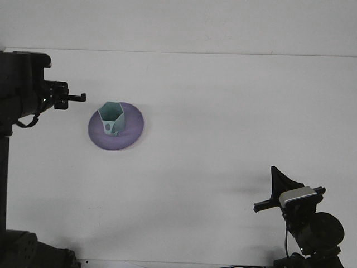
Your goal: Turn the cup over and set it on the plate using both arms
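A pale green, faceted cup [111, 118] stands upright with its mouth up on the purple plate [133, 129] at the left of the white table. My left gripper [77, 100] is closed and holds nothing, a short way to the left of the cup and plate and clear of both. My right gripper [279, 183] rests at the bottom right, far from the plate, seen edge-on with nothing visible in it.
The left arm's dark body [22, 89] fills the left edge of the view. The right arm's base and wrist camera [298, 196] sit at the front right corner. The white table [223, 123] stretches between them.
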Controlling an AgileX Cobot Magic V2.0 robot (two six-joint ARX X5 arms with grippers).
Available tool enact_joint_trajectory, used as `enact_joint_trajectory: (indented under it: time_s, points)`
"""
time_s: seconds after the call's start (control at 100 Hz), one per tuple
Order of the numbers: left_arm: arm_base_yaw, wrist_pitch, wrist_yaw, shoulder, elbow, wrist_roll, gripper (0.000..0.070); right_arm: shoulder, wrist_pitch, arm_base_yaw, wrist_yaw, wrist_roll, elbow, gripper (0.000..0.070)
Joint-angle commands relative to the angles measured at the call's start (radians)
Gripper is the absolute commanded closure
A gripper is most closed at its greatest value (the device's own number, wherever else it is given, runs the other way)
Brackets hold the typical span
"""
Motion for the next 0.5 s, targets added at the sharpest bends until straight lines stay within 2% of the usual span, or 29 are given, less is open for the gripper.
enact_joint_trajectory:
  time_s: [0.0,0.11,0.2,0.49]
  points:
    - [-0.001,-0.005,0.005,-0.047,-0.019,0.006,0.0687,0.005,0.008,0.002,0.004,0.014,0.008,0.0700]
    - [-0.001,0.032,0.003,-0.190,-0.166,0.020,0.0687,0.005,0.009,0.002,0.004,0.014,0.008,0.0700]
    - [0.000,0.142,-0.002,-0.337,-0.362,0.028,0.0687,0.005,0.010,0.002,0.005,0.014,0.008,0.0700]
    - [-0.003,0.794,0.000,-0.893,-1.198,0.022,0.0687,0.005,0.038,0.002,0.028,0.013,0.008,0.0700]
